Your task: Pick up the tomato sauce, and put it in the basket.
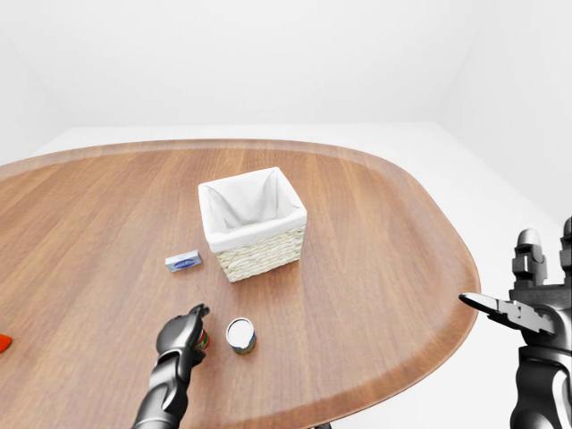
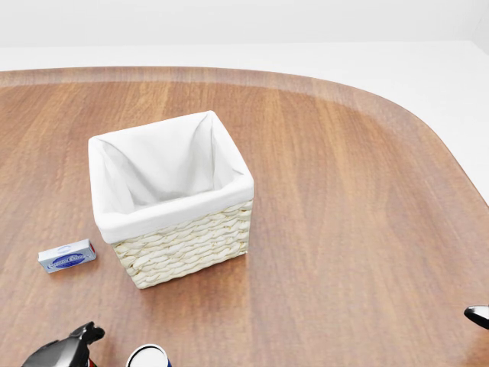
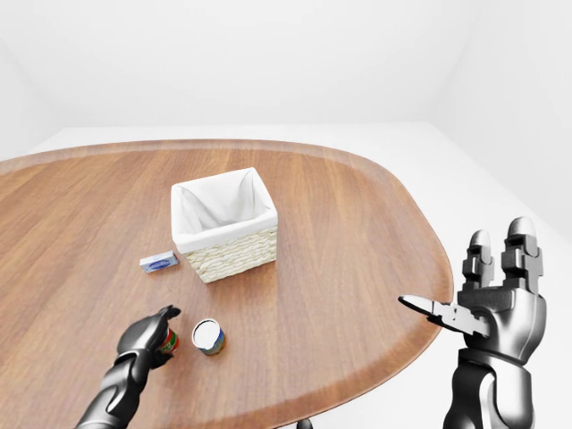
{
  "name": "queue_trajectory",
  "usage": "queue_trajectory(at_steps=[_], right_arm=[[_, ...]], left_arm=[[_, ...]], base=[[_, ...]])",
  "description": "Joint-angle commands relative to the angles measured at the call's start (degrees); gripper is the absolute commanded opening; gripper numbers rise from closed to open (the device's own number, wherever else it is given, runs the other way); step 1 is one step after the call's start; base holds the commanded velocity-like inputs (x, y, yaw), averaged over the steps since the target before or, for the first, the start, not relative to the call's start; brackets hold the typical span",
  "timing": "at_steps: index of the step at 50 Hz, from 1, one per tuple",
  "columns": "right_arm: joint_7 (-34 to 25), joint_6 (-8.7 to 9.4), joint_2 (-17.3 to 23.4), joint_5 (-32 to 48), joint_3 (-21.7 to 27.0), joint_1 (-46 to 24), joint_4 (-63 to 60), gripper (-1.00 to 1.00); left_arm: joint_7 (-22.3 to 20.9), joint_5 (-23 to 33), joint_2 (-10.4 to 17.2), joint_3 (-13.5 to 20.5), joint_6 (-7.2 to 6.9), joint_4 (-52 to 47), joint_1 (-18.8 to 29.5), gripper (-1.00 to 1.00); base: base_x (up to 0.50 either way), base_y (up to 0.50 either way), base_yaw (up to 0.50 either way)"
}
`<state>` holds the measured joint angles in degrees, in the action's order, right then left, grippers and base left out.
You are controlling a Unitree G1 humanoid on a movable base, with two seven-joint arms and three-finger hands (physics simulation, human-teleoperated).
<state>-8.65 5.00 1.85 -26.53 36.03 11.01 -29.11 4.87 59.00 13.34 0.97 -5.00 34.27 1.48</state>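
The tomato sauce, a small red can, stands on the wooden table at the lower left of the eye views, mostly covered by my left hand. That hand's fingers curl down round the can. In the head view only the hand's knuckles show at the bottom left edge. The wicker basket with a white cloth lining stands empty above and to the right of the can. My right hand hangs open off the table's right edge, holding nothing.
A second can with a white top stands just right of the red one. A small blue box lies left of the basket. Something orange-red pokes in at the left edge.
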Motion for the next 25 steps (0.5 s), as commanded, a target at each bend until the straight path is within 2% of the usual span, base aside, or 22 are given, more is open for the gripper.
queue_trajectory(at_steps=[1,16,21,24,25], right_arm=[[-0.1,0.00,0.0,0.0,-0.1,0.0,0.4,1.00],[0.2,0.00,0.0,-0.1,0.0,0.0,-0.7,1.00],[0.2,0.00,0.0,-0.1,0.0,0.0,-0.7,1.00],[0.1,0.00,0.0,-0.2,0.1,0.0,-0.6,1.00],[0.1,0.00,0.0,-0.2,0.1,-0.1,-0.6,1.00]], left_arm=[[-0.8,-0.2,-0.1,-0.2,0.00,-0.3,-0.4,-1.00],[-1.3,-0.1,-0.3,0.0,0.00,-1.3,-0.4,-1.00],[-0.8,-1.3,-0.6,1.6,0.00,-6.7,-0.5,-1.00],[1.0,-2.1,-1.0,3.2,0.00,-11.7,-0.1,-1.00],[2.9,-3.1,-1.4,4.4,0.00,-12.9,0.9,-1.00]], base=[[0.00,0.00,0.00],[0.00,0.00,0.00],[0.00,0.00,0.00],[0.00,0.00,0.00],[0.00,0.00,0.00]])
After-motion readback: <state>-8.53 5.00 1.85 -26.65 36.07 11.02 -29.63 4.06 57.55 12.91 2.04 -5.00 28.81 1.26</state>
